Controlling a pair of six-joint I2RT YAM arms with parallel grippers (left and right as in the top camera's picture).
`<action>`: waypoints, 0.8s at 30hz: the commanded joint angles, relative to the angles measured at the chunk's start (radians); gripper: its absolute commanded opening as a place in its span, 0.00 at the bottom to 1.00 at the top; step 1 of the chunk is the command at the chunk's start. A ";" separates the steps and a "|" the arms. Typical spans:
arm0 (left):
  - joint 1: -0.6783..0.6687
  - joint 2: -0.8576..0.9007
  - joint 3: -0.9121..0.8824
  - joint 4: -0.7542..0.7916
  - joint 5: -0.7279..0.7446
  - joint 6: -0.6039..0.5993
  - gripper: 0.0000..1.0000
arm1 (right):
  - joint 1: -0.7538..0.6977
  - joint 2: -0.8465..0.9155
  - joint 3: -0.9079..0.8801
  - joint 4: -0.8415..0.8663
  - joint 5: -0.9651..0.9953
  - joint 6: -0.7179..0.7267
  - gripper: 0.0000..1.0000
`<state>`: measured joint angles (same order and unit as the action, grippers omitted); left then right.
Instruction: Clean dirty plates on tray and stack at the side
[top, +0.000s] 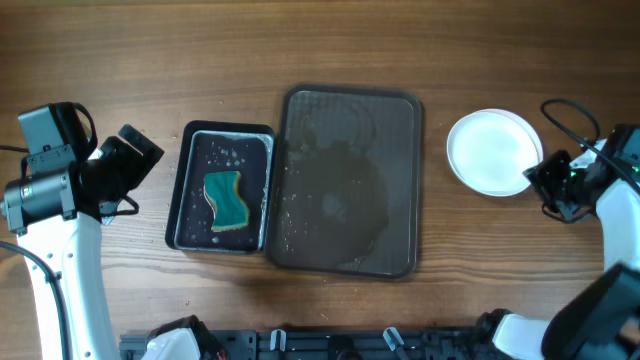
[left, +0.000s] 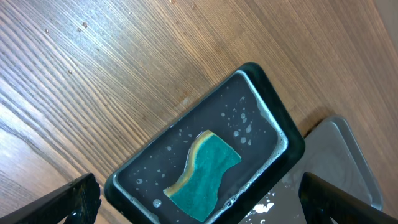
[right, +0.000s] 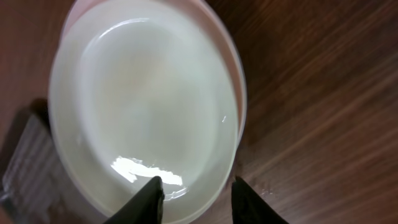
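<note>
Gripping the plate rim was what this step called for, by my reading. Your right gripper (right: 198, 198) sat at the outer edge of the white plates (top: 494, 150), which lay on the table (top: 300, 40) to the right of the tray (top: 418, 180) and apart from it. Its fingers stood apart with the rim passing between them, clamped on nothing. Whether either pad touched the plate could not be told. The tray itself carried no plate, only a wet film, so the job looked close to done. You wanted to move in and close the fingers on the rim, keeping them level so neither tip dragged the stack. A wet plate would slide easily on wood, so a gentle grip suited better than a shove. Your left gripper (left: 202, 202) hung left of the tray beside the black tub (top: 185, 190), fingers wide and empty. The sponge (top: 227, 198) lay in that tub and needed no handling.
</note>
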<state>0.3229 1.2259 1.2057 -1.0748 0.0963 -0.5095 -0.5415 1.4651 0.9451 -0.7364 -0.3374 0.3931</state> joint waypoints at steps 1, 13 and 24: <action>0.006 -0.008 0.010 0.000 0.011 0.005 1.00 | 0.052 -0.202 0.092 -0.065 -0.082 -0.009 0.33; 0.006 -0.008 0.010 0.000 0.011 0.005 1.00 | 0.533 -0.702 0.110 -0.257 -0.096 -0.080 0.18; 0.006 -0.008 0.010 0.000 0.011 0.005 1.00 | 0.631 -0.355 0.042 -0.161 0.290 0.040 0.04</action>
<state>0.3229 1.2259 1.2057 -1.0744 0.0963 -0.5095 0.0845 0.9474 1.0111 -0.9771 -0.1638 0.3965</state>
